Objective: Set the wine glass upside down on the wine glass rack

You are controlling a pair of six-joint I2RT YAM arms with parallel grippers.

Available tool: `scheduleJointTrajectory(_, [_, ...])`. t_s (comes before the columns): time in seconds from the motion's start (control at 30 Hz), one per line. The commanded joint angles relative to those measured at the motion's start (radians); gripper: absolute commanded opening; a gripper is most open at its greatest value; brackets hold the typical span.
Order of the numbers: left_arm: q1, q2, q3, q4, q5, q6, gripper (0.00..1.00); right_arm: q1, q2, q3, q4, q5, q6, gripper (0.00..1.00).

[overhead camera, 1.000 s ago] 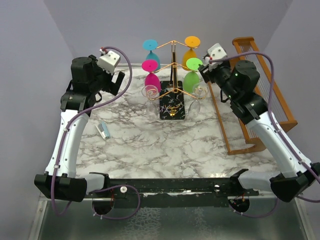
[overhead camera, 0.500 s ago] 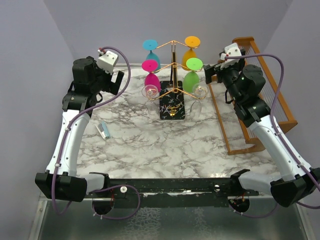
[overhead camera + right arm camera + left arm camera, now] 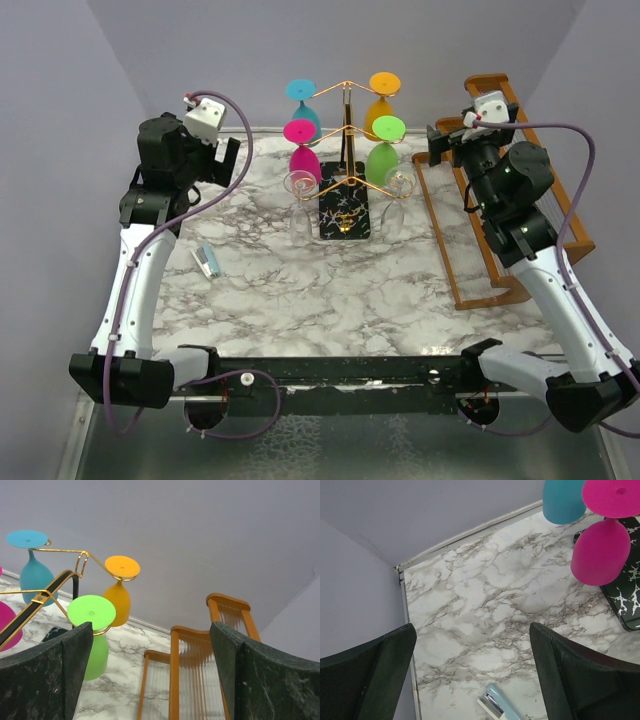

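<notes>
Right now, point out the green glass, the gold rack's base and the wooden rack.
green glass (image 3: 91, 611): right wrist view, on its round foot.
gold rack's base (image 3: 337, 215): top external view, on the speckled plate.
wooden rack (image 3: 174, 680): right wrist view, on an upright post.

Gold wire wine glass rack (image 3: 344, 215), scroll arms, black speckled base, upright at worktop rear centre. Clear wine glass (image 3: 395, 200) hangs upside down from its lower right arm, foot up.
</notes>
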Motion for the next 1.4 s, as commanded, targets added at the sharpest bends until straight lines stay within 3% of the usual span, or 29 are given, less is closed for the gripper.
scheduleJointTrajectory(0.0, [0.022, -0.053, 0.023, 0.041, -0.033, -0.039, 0.99, -0.012, -0.049, -0.040, 0.064, 0.036, -0.035, 0.99])
scheduleJointTrajectory(0.47, [0.061, -0.179, -0.082, 0.044, -0.038, -0.044, 0.99, -0.033, -0.112, -0.070, 0.051, -0.016, -0.026, 0.99])
scheduleJointTrajectory(0.93, [0.061, -0.226, -0.118, 0.044, -0.038, -0.044, 0.99, -0.033, -0.222, -0.127, -0.007, -0.007, -0.133, 1.00])
scheduleJointTrajectory(1.1, [0.061, -0.242, -0.167, 0.044, -0.038, -0.044, 0.99, -0.034, -0.272, -0.152, -0.111, -0.084, -0.178, 0.99])
scheduleJointTrajectory(1.37, [0.078, -0.281, -0.188, 0.044, -0.038, -0.044, 0.99, -0.056, -0.313, -0.187, -0.159, -0.162, -0.105, 0.99])
